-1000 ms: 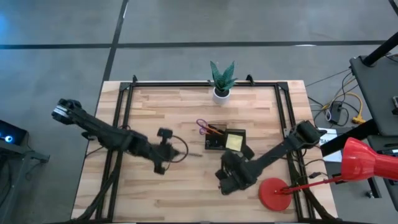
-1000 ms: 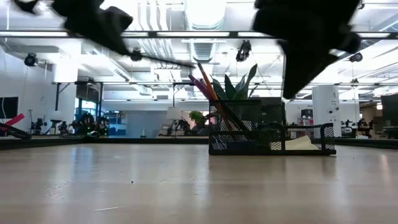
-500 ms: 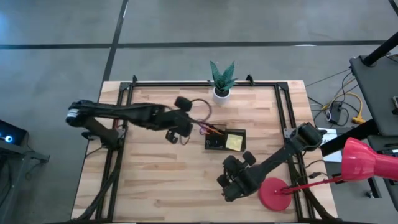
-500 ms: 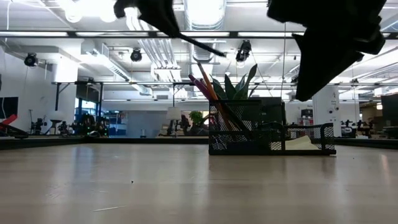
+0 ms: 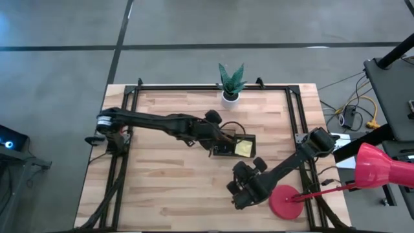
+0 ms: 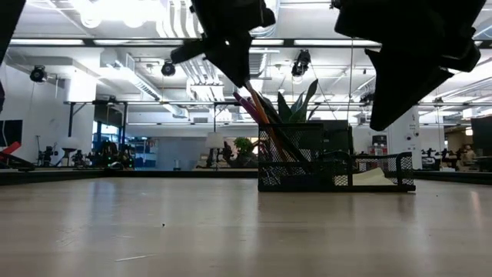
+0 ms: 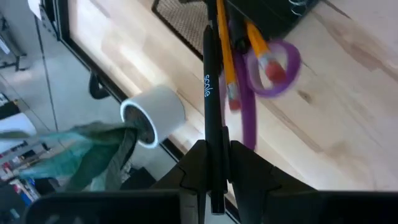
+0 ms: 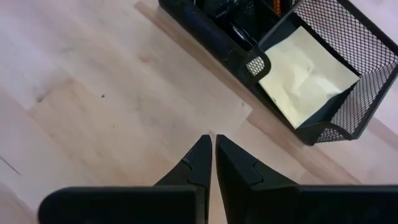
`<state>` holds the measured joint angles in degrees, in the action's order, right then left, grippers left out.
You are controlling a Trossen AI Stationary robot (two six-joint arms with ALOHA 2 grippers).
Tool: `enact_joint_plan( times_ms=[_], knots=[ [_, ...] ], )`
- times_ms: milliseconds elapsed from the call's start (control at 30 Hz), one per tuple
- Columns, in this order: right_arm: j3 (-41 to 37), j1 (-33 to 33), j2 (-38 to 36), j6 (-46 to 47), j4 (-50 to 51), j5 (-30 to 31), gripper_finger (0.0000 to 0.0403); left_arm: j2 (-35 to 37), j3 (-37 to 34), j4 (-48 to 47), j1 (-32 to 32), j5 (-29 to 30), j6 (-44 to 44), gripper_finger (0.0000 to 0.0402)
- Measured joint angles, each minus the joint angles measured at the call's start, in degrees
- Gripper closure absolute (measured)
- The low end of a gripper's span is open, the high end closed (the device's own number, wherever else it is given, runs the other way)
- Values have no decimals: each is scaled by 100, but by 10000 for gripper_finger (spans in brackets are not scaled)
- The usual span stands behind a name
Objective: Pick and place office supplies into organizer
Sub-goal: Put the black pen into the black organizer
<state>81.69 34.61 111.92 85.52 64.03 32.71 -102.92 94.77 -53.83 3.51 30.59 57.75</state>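
Note:
My left gripper [image 7: 211, 167] is shut on a black pen [image 7: 208, 87] and hangs over the table's middle [image 5: 217, 134], just left of the organizer [image 5: 234, 145]. The organizer is a black mesh box [image 6: 334, 165]. Orange pens [image 7: 225, 56] and purple-handled scissors [image 7: 273, 62] stick out of its tall compartment. A yellow sticky-note pad [image 8: 305, 68] lies in its low compartment. My right gripper [image 8: 213, 149] is shut with nothing in it, above bare wood near the organizer's front [image 5: 242, 189]. My left gripper pinches the black pen's shaft near its rear end [image 7: 212, 134] between its two fingers. The pen runs along the fingers and sticks out ahead of them. The fingers slant down from the table's left toward the organizer. The pen is lifted clear of the table, its front end by the organizer's mesh.
A white pot [image 5: 229, 97] with a green plant [image 5: 231, 79] stands at the far edge, just behind the organizer. A red lamp's round base [image 5: 284, 200] sits at the near right, close to my right arm. Bare wood lies to the left and near side.
My left gripper has carried the black pen from the near-left part of the table toward the right and far edges, up to the organizer. It has risen, rolled about its own axis and tipped further down. The pen now points at the organizer.

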Motion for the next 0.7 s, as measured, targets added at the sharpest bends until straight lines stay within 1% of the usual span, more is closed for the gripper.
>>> enact_joint_plan(
  times_ms=[333, 600, 700],
  knots=[
    [-260, 0, 0, 2, -20, -15, 390, -297, 5, 203, -2, -29, 24, 364],
    [-362, 0, 0, -39, -39, -15, 390, -392, -41, 675, 90, -158, 173, 363],
    [-382, 0, 0, -18, -45, -15, 390, -453, -82, 1003, 133, -174, 169, 359]
  ],
)
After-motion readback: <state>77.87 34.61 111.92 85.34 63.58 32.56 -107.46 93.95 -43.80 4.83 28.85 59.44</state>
